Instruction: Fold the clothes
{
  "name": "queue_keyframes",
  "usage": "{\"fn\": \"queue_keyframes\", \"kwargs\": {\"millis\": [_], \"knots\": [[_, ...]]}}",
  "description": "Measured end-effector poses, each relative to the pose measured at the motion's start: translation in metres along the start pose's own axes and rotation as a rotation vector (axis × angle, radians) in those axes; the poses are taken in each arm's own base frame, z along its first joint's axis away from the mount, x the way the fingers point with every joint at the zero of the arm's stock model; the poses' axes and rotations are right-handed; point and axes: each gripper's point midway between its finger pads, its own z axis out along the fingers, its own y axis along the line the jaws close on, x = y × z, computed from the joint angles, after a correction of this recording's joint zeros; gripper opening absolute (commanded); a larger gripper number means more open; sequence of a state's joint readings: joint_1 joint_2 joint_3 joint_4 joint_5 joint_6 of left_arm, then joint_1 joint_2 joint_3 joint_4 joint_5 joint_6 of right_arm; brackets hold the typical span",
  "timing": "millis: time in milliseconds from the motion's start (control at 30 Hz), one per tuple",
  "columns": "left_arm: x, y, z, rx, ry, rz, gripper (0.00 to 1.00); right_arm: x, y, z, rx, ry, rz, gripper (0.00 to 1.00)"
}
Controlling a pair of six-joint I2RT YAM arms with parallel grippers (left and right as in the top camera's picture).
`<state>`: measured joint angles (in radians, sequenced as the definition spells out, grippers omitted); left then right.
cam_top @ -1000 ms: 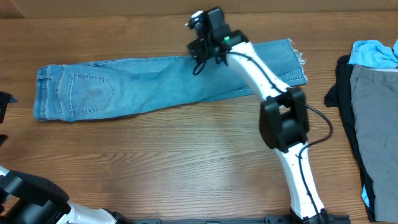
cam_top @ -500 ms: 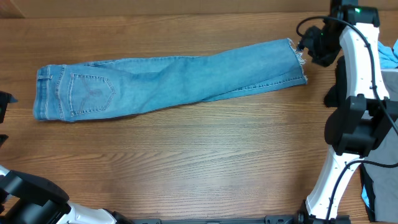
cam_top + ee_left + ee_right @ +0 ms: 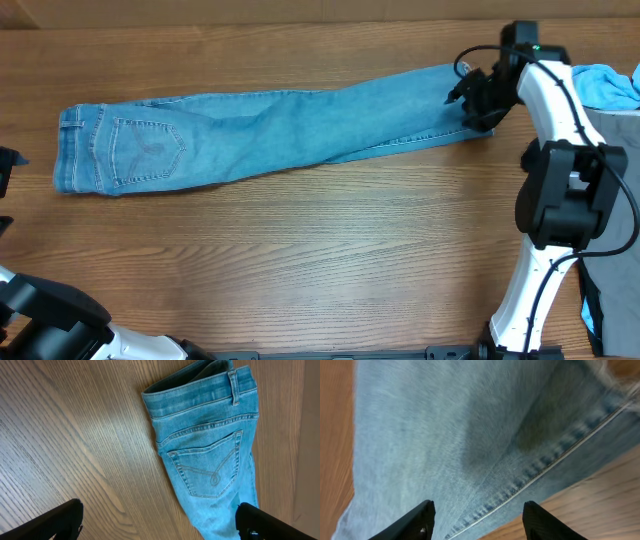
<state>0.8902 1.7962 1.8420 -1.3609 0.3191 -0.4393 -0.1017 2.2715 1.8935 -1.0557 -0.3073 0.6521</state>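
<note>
My left fingers (image 3: 60,520) hang wide open near the worktop's (image 3: 320,260) left edge. Jeans (image 3: 270,135) lie flat along the far edge; my right fingers (image 3: 422,520), parted, have swung to their right end, ready to start folding.

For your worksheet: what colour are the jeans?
The jeans are faded light blue, clearest in the overhead view.

Right arm (image 3: 548,95) outstretched, jaws apart.
</note>
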Motion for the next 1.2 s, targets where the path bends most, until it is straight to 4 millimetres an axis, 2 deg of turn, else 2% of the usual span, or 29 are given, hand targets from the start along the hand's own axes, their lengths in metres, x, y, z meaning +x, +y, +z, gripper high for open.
{"fn": "queue_keyframes", "kwargs": {"millis": [167, 500, 867, 1033, 1200], "knots": [[0.000, 0.000, 0.000, 0.000, 0.000, 0.000, 1.00, 0.008, -0.003, 0.017, 0.009, 0.006, 0.048, 0.57], [0.000, 0.000, 0.000, 0.000, 0.000, 0.000, 1.00, 0.004, 0.002, 0.039, -0.007, -0.064, 0.096, 0.51], [-0.001, 0.000, 0.000, 0.001, -0.002, 0.001, 1.00, -0.002, 0.008, 0.042, -0.031, -0.098, 0.097, 0.46], [-0.001, 0.000, 0.000, 0.001, -0.002, 0.001, 1.00, -0.002, 0.005, 0.042, -0.013, -0.104, 0.100, 0.46], [-0.001, 0.000, 0.000, 0.001, -0.002, 0.001, 1.00, 0.000, -0.004, 0.043, 0.039, -0.112, 0.105, 0.39]]}}
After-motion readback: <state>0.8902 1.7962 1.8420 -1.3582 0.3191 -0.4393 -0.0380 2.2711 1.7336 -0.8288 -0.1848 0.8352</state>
